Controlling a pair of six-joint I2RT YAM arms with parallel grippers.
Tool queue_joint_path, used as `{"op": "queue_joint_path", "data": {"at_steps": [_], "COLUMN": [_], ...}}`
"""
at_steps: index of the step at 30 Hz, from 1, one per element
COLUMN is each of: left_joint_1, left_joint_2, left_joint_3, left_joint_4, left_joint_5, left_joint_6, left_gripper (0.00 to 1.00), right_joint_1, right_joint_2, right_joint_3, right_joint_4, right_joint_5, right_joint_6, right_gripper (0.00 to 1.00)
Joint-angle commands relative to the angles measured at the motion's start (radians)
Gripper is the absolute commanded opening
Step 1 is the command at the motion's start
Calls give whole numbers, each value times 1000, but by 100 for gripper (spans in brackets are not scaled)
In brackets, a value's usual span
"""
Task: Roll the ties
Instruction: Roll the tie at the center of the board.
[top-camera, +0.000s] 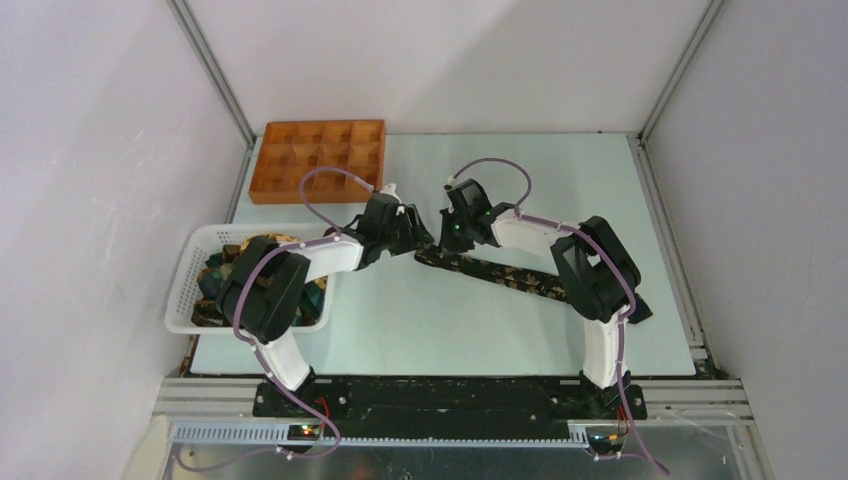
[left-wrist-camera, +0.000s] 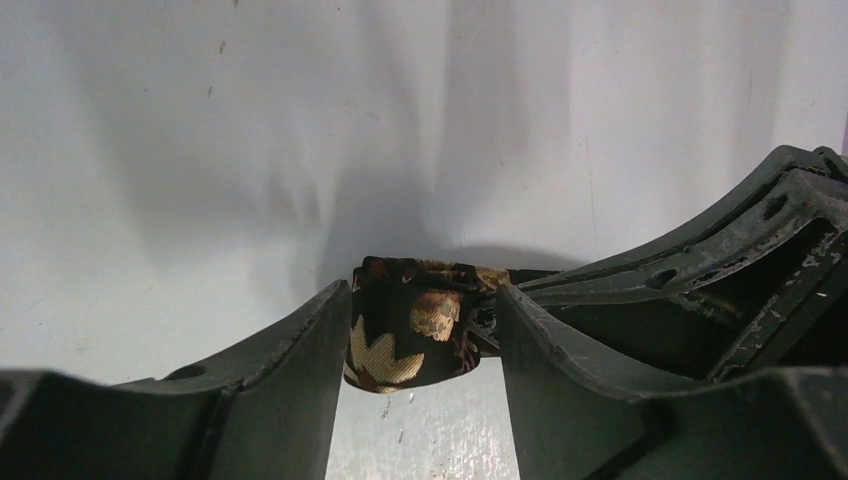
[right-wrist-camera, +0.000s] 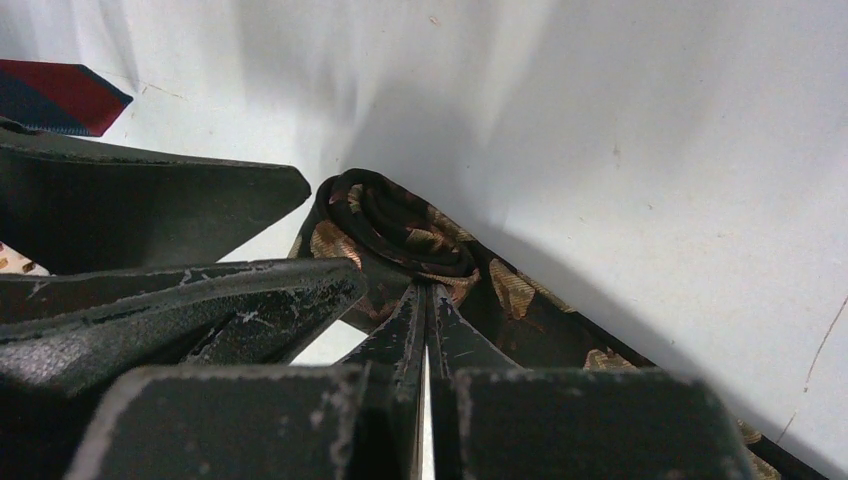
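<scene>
right, the white basket (top-camera: 185, 280) sits at the table's (top-camera: 560, 190) left edge, with bare surface beyond the grippers. my left gripper (left-wrist-camera: 422, 340) is closing around the tie's (top-camera: 510, 275) rolled end mid-table. my right gripper (right-wrist-camera: 425, 300), clenched, touches that roll. the tie's long axis runs rightward and nearer.

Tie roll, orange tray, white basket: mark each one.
tie roll (right-wrist-camera: 400, 225), right wrist view, top of the coil.
orange tray (top-camera: 280, 193), top view, near wall.
white basket (top-camera: 185, 290), top view, left mesh wall.
</scene>
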Motion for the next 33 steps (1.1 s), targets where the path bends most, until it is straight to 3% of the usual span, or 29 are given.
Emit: {"op": "queue_joint_path", "data": {"at_steps": [1, 26, 33], "left_joint_1": [-4, -9, -9], "left_joint_2": [23, 52, 48], "left_joint_3": [-15, -59, -61], "left_joint_4": [72, 127, 92], "left_joint_5": [30, 78, 56], "left_joint_6": [3, 17, 21], "left_gripper": [58, 40, 56], "right_joint_1": [-7, -7, -5], "right_joint_2": [17, 9, 8], "right_joint_3": [3, 3, 3], "right_joint_4": [-17, -19, -20], "right_joint_5": [31, 29, 28], "right_joint_6": [-14, -13, -15], "right_gripper": [0, 0, 0]}}
